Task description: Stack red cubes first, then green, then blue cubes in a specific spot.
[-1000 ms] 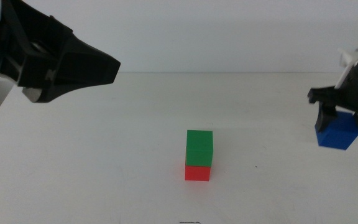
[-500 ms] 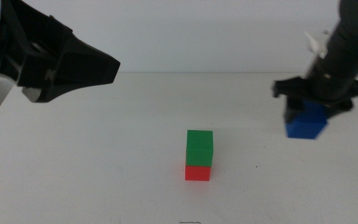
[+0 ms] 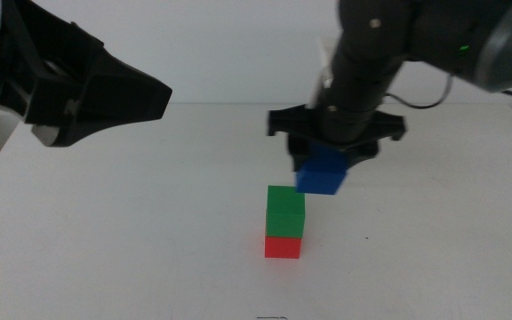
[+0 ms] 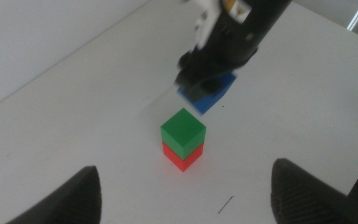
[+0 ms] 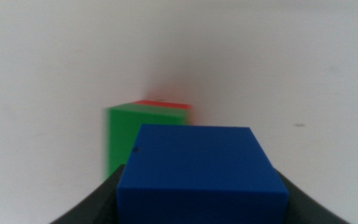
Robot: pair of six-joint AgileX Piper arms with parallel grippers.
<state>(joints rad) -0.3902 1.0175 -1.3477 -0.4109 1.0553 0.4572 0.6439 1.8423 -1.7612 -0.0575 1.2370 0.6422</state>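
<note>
The green cube [image 3: 285, 211] sits on the red cube [image 3: 283, 247] as a two-cube stack at the table's middle front. It also shows in the left wrist view, green cube [image 4: 183, 130] on red cube [image 4: 182, 157]. My right gripper [image 3: 327, 169] is shut on the blue cube [image 3: 321, 175] and holds it in the air just right of and slightly above the stack's top. The right wrist view shows the blue cube [image 5: 201, 171] between the jaws, with the green cube [image 5: 129, 127] just beyond. My left gripper [image 3: 140, 93] hangs high at the left, jaws wide apart and empty.
The white tabletop [image 3: 132, 231] surrounds the stack. A small dark mark [image 4: 226, 204] lies on the table near the stack in the left wrist view.
My right gripper has carried the blue cube from the table's right side leftward and upward to a point beside the stack's top. The left arm and the stack have not moved.
</note>
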